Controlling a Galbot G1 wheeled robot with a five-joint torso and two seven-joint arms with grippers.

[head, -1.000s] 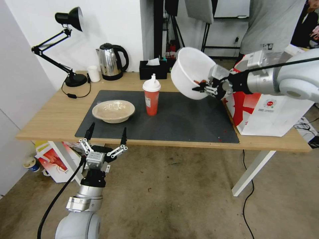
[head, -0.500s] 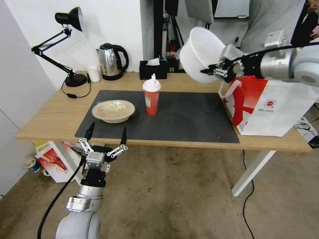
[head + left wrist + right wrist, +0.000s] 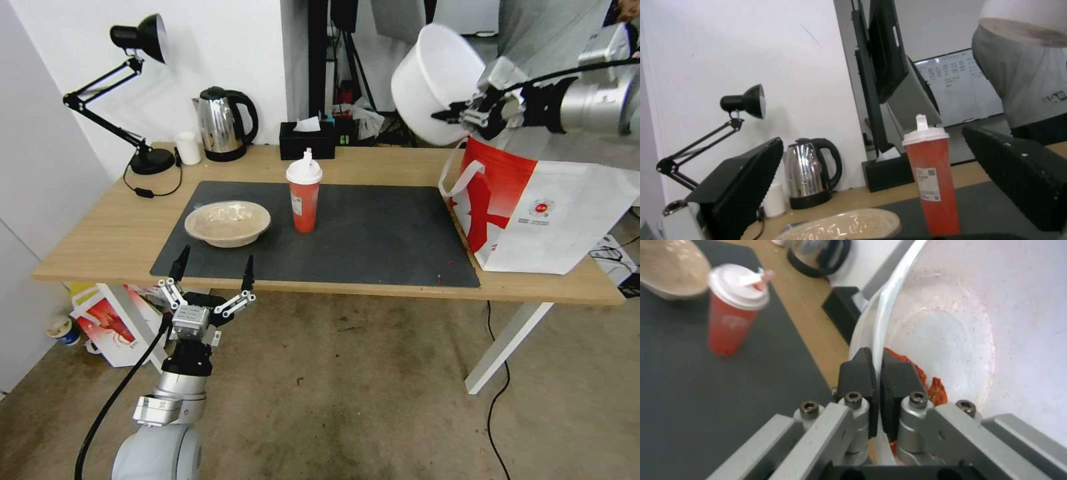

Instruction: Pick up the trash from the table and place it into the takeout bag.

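While clamped on the rim of the deep white bowl (image 3: 432, 83), right gripper (image 3: 448, 116) held it tilted in the air above the takeout bag (image 3: 540, 213) at the tabletop's right end. Red crayfish shells (image 3: 925, 380) stuck inside by the pads (image 3: 858, 373), reddish smears on the wall. Red cup with white lid (image 3: 304, 195) upright mid-mat; shallow beige bowl (image 3: 228, 223) near the mat's front-left corner. Left gripper (image 3: 213, 273) parked just in front of the tabletop's front edge, jaws spread wide.
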